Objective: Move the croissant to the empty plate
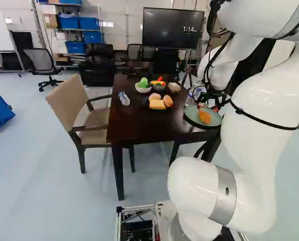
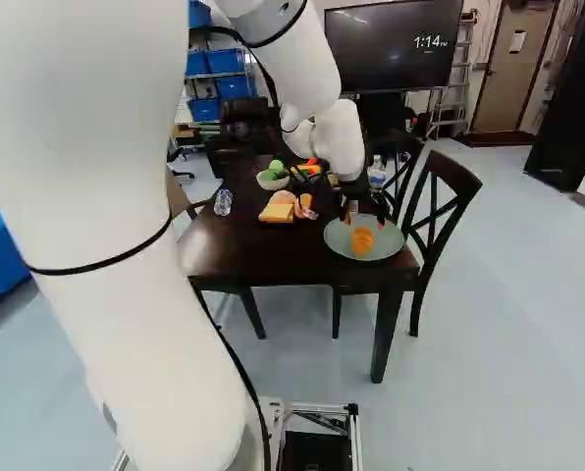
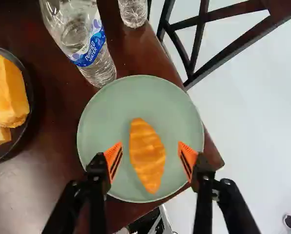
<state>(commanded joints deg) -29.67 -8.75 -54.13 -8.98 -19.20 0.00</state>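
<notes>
1 croissant (image 3: 147, 155) sits on the plate (image 3: 155, 95) near the bench (image 2: 273, 255) edge; the fingers (image 2: 347, 217) stand wide, leaving gaps beside it

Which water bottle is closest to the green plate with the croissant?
The bottle with its bottom right beside the plate. Another bottle stands farther from the plate, and the third bottle is way past the yellow food.
</notes>
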